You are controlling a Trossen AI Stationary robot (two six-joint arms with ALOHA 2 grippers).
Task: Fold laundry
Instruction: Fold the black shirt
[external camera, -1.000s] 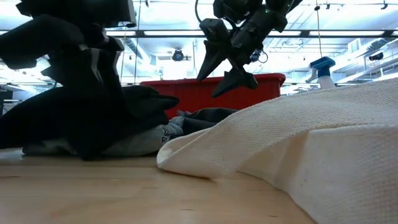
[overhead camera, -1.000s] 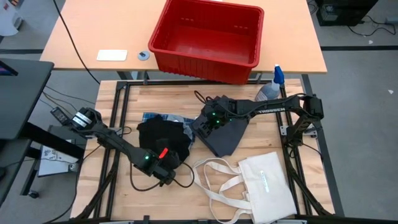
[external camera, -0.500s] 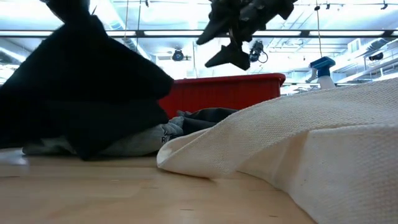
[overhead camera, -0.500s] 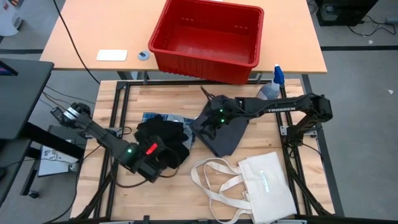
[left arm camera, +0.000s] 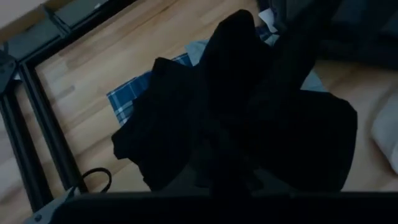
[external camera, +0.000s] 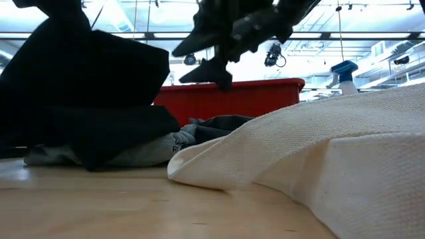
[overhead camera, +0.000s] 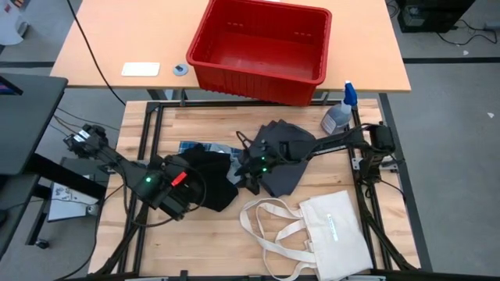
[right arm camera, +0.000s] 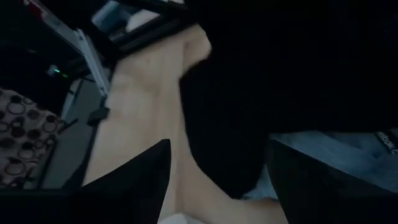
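- High view, leftmost item: left hand [overhead camera: 178,197], near the front-left of the wooden surface [overhead camera: 195,242]; closed tight on the edge of the black garment [overhead camera: 209,181], judged by the left wrist view, where cloth [left arm camera: 249,124] hangs straight from the hand and hides the fingers.
- Black garment: partly lifted at the left hand, the rest heaped on the surface; under it lie a plaid piece [overhead camera: 190,147] and a light blue-grey piece [external camera: 143,151], both flat.
- Step in hand, as judged: raising the black garment clear of the pile so it can be spread and folded.
- Handling advice: lift slowly and straight up until the hem leaves the plaid piece, so the lower garments are not dragged along; the cloth is limp and will bunch if pulled sideways.
- Right hand [overhead camera: 251,173], at mid-surface: open, fingers [right arm camera: 140,180] spread, nothing between them; it hovers over the right edge of the black garment, just beside the dark grey garment [overhead camera: 285,160].
- Advice for the right hand: take a free corner of the black garment opposite the left hand's hold, single layer only, avoiding the dark grey cloth beside it.
- Tote bag [overhead camera: 332,234], front right: apart from the work; keep the spread garment off its handles.
- Red bin [overhead camera: 262,43], on the far table: untouched.
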